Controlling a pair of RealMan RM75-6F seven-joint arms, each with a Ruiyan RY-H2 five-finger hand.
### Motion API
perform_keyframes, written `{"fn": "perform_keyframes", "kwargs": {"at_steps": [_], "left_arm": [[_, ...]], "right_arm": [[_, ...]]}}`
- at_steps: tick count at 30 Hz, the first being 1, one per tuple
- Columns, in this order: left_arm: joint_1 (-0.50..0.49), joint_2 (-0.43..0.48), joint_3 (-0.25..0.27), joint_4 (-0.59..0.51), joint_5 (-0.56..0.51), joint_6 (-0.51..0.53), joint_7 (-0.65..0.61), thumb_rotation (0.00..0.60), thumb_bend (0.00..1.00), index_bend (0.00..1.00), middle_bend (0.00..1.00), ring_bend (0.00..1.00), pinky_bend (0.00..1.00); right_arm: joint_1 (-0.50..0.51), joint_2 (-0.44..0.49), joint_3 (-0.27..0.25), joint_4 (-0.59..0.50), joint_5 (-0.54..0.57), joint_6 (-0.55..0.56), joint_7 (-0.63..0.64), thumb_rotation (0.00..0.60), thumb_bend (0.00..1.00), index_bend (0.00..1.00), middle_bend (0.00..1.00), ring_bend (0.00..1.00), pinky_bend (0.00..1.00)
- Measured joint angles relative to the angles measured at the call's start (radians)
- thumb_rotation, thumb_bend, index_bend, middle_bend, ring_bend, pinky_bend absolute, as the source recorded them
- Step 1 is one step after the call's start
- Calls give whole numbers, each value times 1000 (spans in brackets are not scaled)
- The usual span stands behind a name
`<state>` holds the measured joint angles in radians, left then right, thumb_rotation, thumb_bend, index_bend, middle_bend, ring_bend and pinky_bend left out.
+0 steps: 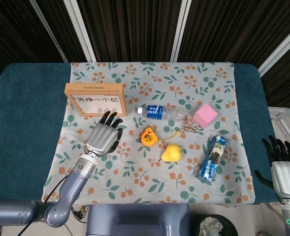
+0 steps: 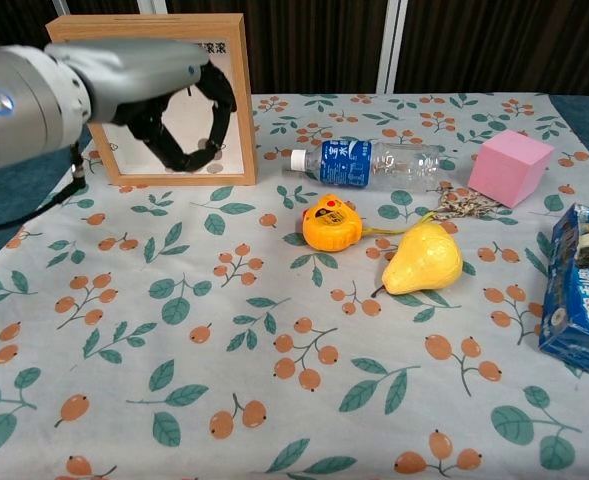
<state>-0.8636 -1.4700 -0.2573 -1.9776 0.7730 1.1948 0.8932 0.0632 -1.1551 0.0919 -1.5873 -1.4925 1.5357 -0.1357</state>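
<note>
Left hand (image 2: 164, 95) raised clear of the counter (image 1: 26, 123), empty, fingers loosely curved and apart, just in front of the wooden coin frame (image 1: 95, 99) standing upright at far left; frame's text partly masked in the chest view. Right hand (image 1: 281, 164) empty, fingers spread, off the right edge, cut off below.

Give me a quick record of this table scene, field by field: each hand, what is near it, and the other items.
left hand: raised, fingers spread, holding nothing
nearest thing: wooden frame, just beyond the fingers
right hand: off the table edge, holding nothing
middle of cloth: water bottle, yellow tape measure, pear
right side: pink cube, blue snack packet
</note>
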Motion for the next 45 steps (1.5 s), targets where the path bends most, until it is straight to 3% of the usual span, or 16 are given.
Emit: {"fn": "perform_keyframes", "kwargs": {"at_steps": [4, 10, 16, 22, 30, 45], "left_arm": [[-40, 94, -70, -112, -110, -22, 9, 600, 527, 710, 187, 0, 0], [-129, 208, -210, -177, -325, -23, 15, 600, 527, 710, 187, 0, 0], [-241, 322, -314, -173, -573, -27, 48, 600, 525, 711, 187, 0, 0], [-335, 433, -367, -88, -812, -61, 94, 600, 525, 713, 188, 0, 0], [-372, 530, -353, 70, -947, -201, 104, 600, 525, 712, 187, 0, 0], [-376, 504, -198, 274, -842, -340, 14, 600, 524, 719, 190, 0, 0]], "right_arm": [[-1, 0, 0, -1, 1, 0, 0, 600, 296, 79, 0, 0, 0], [-2, 1, 3, -3, 6, 1, -1, 600, 297, 79, 0, 0, 0], [-2, 0, 4, -4, 9, 1, -1, 600, 296, 79, 0, 0, 0], [0, 2, -1, -1, 1, -4, -6, 600, 296, 79, 0, 0, 0], [8, 5, -14, 15, -53, 0, 12, 600, 297, 79, 0, 0, 0], [9, 0, -18, 28, -55, 5, 9, 600, 296, 79, 0, 0, 0]]}}
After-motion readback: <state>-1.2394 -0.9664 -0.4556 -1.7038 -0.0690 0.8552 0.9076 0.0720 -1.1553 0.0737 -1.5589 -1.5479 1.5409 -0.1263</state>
